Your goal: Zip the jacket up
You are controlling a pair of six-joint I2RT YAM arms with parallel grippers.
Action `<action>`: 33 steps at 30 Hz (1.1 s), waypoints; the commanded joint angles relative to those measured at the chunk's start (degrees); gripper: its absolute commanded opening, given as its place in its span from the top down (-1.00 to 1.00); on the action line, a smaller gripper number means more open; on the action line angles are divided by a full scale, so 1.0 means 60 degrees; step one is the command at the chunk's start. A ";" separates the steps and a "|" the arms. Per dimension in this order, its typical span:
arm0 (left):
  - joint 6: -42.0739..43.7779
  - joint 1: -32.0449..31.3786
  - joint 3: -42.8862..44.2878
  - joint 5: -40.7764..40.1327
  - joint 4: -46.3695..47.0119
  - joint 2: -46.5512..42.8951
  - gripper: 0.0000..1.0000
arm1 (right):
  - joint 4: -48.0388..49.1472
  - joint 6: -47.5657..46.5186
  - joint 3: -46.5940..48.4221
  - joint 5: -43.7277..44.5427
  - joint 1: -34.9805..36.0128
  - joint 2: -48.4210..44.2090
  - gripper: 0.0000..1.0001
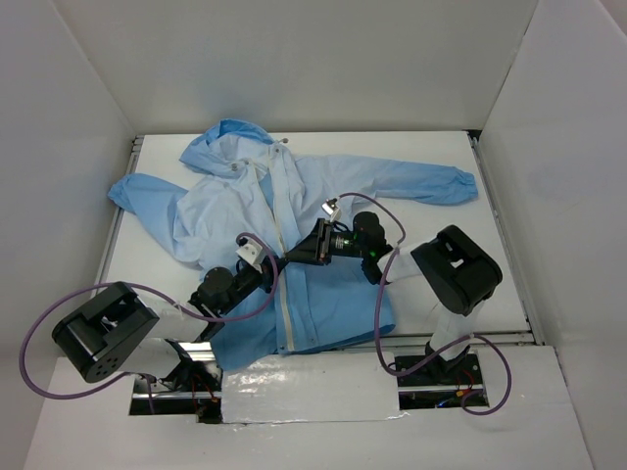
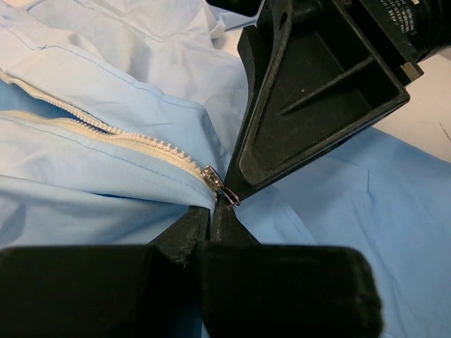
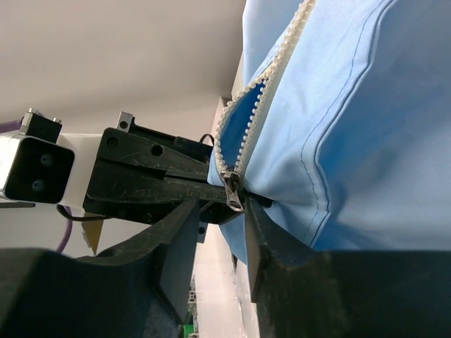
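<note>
The light-blue hooded jacket (image 1: 333, 181) lies flat on the white table, hood at the far side and hem toward the arms. Its white zipper (image 1: 285, 313) is closed from the hem up to the metal slider (image 2: 211, 174) and open above it. My left gripper (image 1: 277, 262) is shut on the jacket (image 2: 84, 204) just below the slider, with its tips (image 2: 213, 205) at the pull tab. My right gripper (image 1: 296, 257) is open. In the right wrist view its fingertips (image 3: 220, 206) stand on either side of the slider (image 3: 233, 184), without pinching it.
The sleeves spread out to the far right (image 1: 441, 184) and far left (image 1: 137, 191). White walls enclose the table (image 1: 490, 264) on three sides. Purple cables (image 1: 387, 294) loop by both arms. A shiny white sheet (image 1: 304, 387) covers the near edge.
</note>
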 commanded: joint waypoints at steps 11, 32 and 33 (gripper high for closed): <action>-0.0105 -0.0052 0.0138 0.0390 0.5704 -0.0047 1.00 | 0.1595 0.0546 0.0089 -0.0236 0.0145 0.0363 0.32; -0.0047 -0.0052 0.0182 0.0434 0.5719 0.0114 1.00 | 0.1329 0.1322 -0.0320 0.0410 0.0365 0.0509 0.54; -0.0062 -0.0052 0.0182 0.0434 0.5719 0.0085 1.00 | 0.1534 0.1584 -0.0422 0.0380 0.0365 0.0553 0.46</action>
